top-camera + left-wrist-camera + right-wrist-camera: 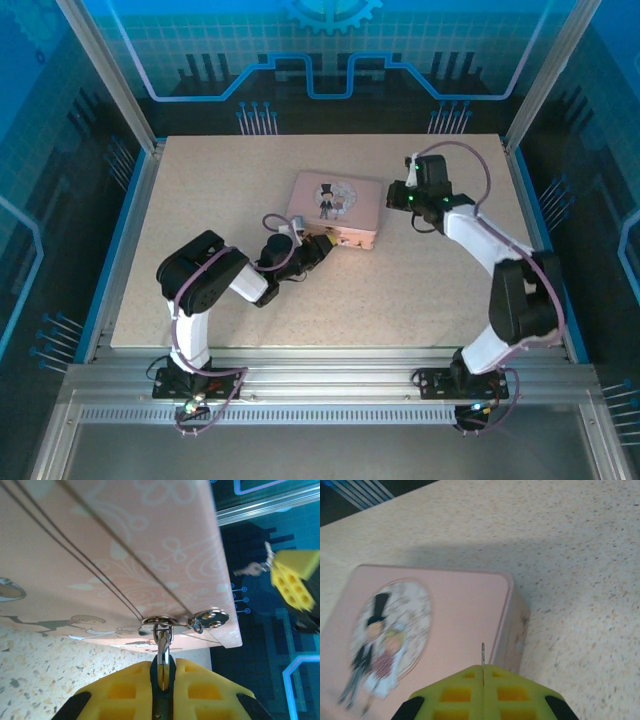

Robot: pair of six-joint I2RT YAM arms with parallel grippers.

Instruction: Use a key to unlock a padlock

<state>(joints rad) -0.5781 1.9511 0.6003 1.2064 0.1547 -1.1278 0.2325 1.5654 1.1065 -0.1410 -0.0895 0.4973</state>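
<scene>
the padlock (162, 650) hung at the clasp (160, 621) on the pink tin's (125, 555) front, mostly swallowed between the left gripper's (162, 682) pinched-together fingers with only a sliver of metal showing, while the right gripper (483, 677) nipped the key (482, 655), seen edge-on, near the tin's lid edge, its cartoon couple blurred.

A beige speckled tabletop (420, 290) is edged in blue and fronted by a ribbed aluminium rail (330, 385). It is enclosed by translucent blue panels (330, 60) printed with circuit lines (a gear motif (330, 12) is seen atop the rear one), framed by aluminium posts (105, 70). Soft shadows are cast across the surface.
</scene>
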